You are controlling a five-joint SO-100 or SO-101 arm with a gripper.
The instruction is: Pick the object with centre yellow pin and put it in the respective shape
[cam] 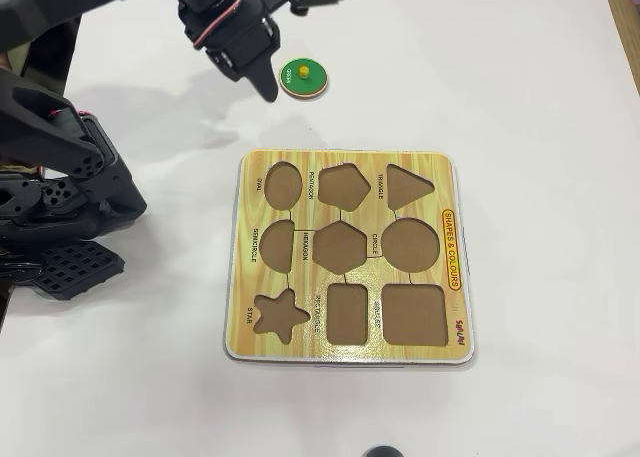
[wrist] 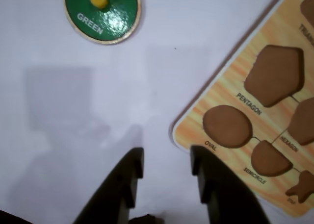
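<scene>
A green round piece [wrist: 102, 11] marked GREEN, with a yellow pin in its centre, lies flat on the white table at the top left of the wrist view. In the overhead view it [cam: 303, 78] lies above the wooden shape board [cam: 455, 277]. My gripper [wrist: 167, 155] is open and empty, its two dark fingers [wrist: 128, 177] hanging over bare table between the piece and the board's corner. In the overhead view the gripper [cam: 268, 85] is just left of the piece, apart from it. The board's recesses are all empty, including the circle recess [cam: 410, 244].
The board's oval [wrist: 227, 126], pentagon [wrist: 274, 74] and semicircle [wrist: 270, 159] recesses lie right of my fingers. The arm's black base [cam: 60, 197] fills the left of the overhead view. A small dark object [cam: 383, 451] sits at the bottom edge.
</scene>
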